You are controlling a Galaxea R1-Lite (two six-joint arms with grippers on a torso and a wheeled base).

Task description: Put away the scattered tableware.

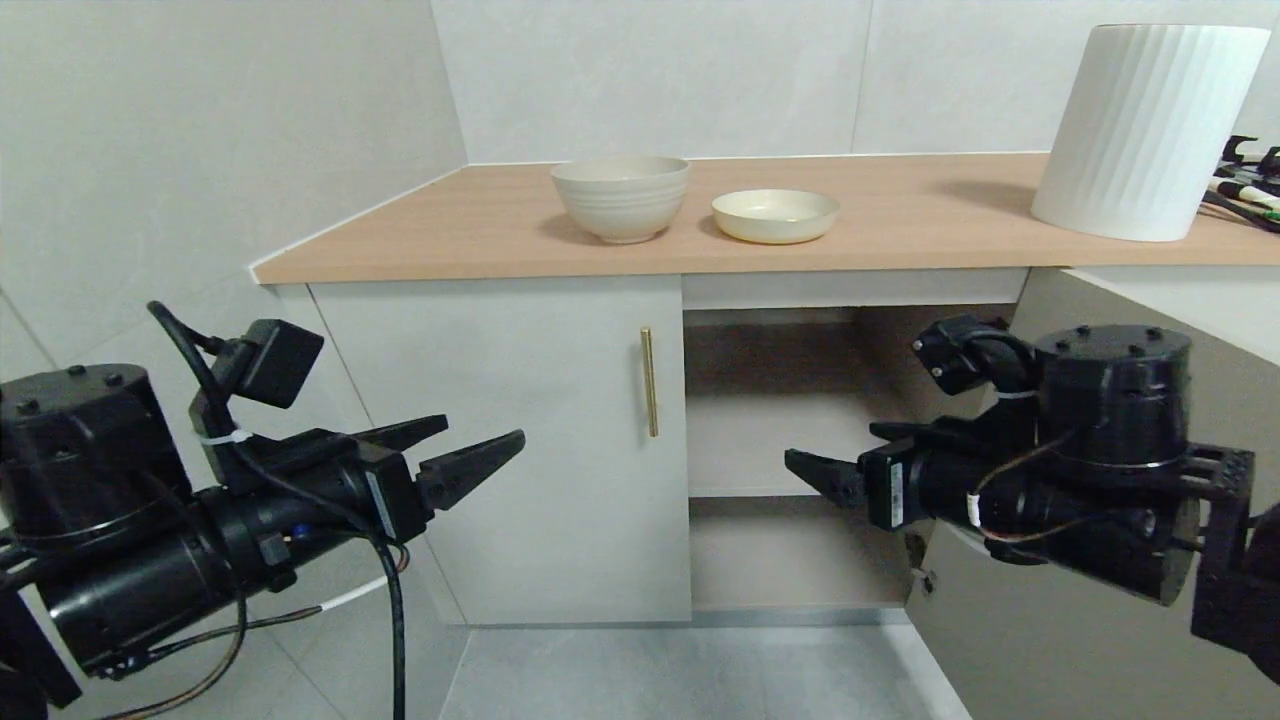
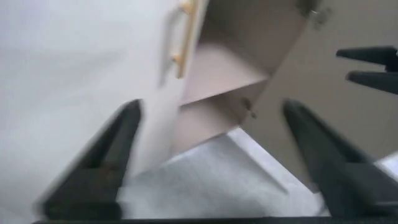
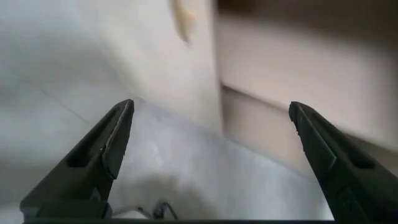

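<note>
Hovering low with left claw (image 1: 482, 440) and right claw (image 1: 832, 448) spread, empty; above them on the table (image 1: 930, 215), ribbed bowl (image 1: 620, 198) beside shallow dish (image 1: 775, 215)

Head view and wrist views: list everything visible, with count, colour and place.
bowl: 1, cream, ribbed, on the countertop, left of the dish
shallow dish: 1, cream, on the countertop beside the bowl, apart from it
ribbed container: 1, white, right end of the countertop
dark tools: several, black, far right edge; too small to identify
countertop: 1, light wood
cabinet: 1, pale grey, below the countertop; left door shut, right door open
handle: 1, brass, on the shut door
left gripper: 1, black, open, before the shut door
right gripper: 1, black, open, before the open compartment
</note>
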